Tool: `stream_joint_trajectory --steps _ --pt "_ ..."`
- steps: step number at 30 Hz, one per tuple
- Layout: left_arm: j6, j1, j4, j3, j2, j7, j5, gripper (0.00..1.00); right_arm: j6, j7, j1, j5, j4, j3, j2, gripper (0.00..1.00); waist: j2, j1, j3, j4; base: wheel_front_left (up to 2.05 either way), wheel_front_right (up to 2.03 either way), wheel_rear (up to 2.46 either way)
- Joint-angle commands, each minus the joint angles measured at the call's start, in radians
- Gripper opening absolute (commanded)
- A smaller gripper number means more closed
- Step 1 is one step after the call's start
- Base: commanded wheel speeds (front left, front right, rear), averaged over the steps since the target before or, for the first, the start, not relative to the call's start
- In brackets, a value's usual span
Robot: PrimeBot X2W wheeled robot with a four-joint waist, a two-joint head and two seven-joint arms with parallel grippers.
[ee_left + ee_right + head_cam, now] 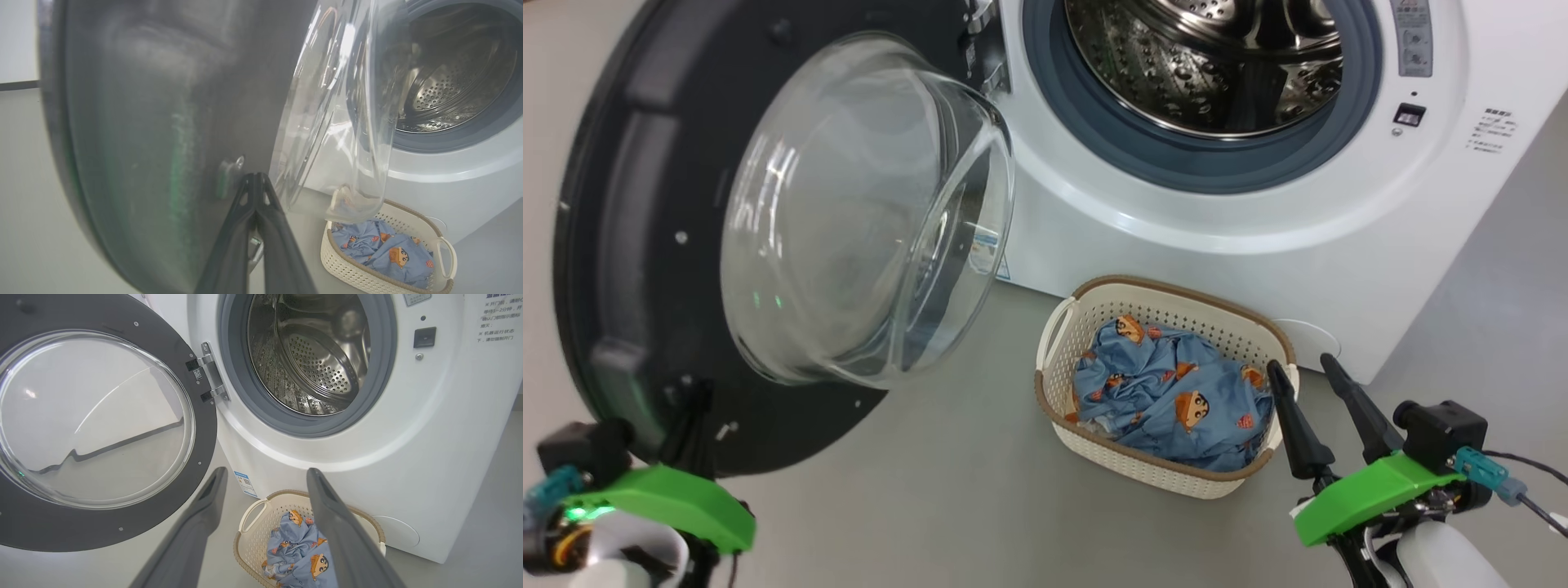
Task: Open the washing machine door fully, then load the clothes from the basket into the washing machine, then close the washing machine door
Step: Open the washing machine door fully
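The door stands swung wide open to the left of the washer, hanging on its hinge, with its inner face and the bulging glass bowl turned toward the robot. The mouth of the washer is uncovered, showing the grey ring and the bare steel drum.

The basket sits on the floor just in front of the washer, below the mouth. The clothes lie crumpled inside it, blue with cartoon faces.

The left fingers are clenched together on nothing. Their tips are right at the door's inner black face, near its lower edge beside the glass. Whether they touch it cannot be told.

The right fingers are spread apart and grasp nothing. They point toward the washer over the basket's right end, clear of the clothes.
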Motion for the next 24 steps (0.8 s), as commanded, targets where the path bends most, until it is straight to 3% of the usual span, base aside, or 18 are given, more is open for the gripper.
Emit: stream_joint_trajectory --steps 1,11,24 --pt "0.003 -0.069 0.011 0.063 0.065 -0.002 -0.01 0.0 0.008 -0.012 -0.039 -0.013 -0.022 0.013 0.003 1.0 -0.0001 0.0 0.019 0.009 0.0 0.0 0.0" --pt "-0.061 -0.239 0.253 0.103 0.13 -0.026 -0.056 0.0 0.008 -0.012 -0.078 -0.026 -0.023 -0.008 0.016 1.0 -0.0001 0.0 0.083 0.002 0.0 0.0 0.0" --pt "-0.098 -0.461 0.546 0.077 0.206 -0.09 -0.024 0.0 0.008 -0.012 -0.115 -0.06 -0.025 -0.047 0.044 1.0 -0.0001 0.0 0.141 0.001 0.0 0.0 0.0"
